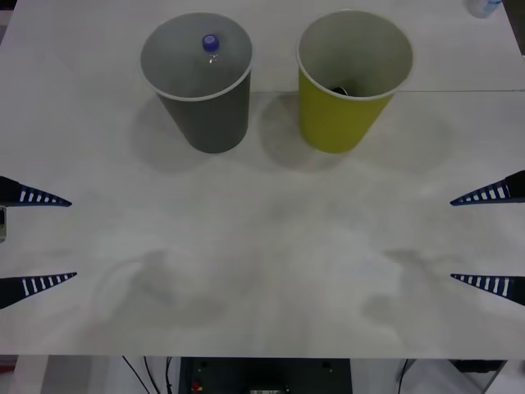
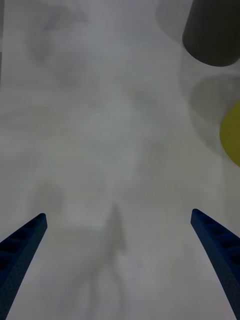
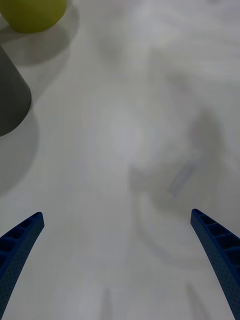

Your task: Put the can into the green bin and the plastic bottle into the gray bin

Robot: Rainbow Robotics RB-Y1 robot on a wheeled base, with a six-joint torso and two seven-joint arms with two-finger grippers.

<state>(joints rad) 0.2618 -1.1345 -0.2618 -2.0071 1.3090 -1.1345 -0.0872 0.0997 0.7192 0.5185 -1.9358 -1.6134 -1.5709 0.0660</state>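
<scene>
My left gripper point(image 1: 37, 240) sits at the left edge of the bench point(image 1: 262, 271), fingers spread wide with nothing between them. My right gripper point(image 1: 488, 240) mirrors it at the right edge, just as wide and just as empty.

The plastic bottle point(image 1: 211, 45) stands inside the gray bin point(image 1: 201, 90), its purple-blue cap poking up near the far wall. Inside the green bin point(image 1: 349, 90) I can make out something dark at the bottom. I take it to be the can, though too little shows to be sure. Judged from this, the sorting looks done.

What could still go wrong: both bins are light paper cups, tall and narrow at the base. If I swing an arm inward carelessly, a finger could clip a rim and tip one over, spilling what it holds. The two bins stand near each other, so one falling could knock the other.

Counted: two bins, one gray and one green; two bottles, one in the gray bin and one at the table's far right corner; one dark thing in the green bin; two grippers.
</scene>
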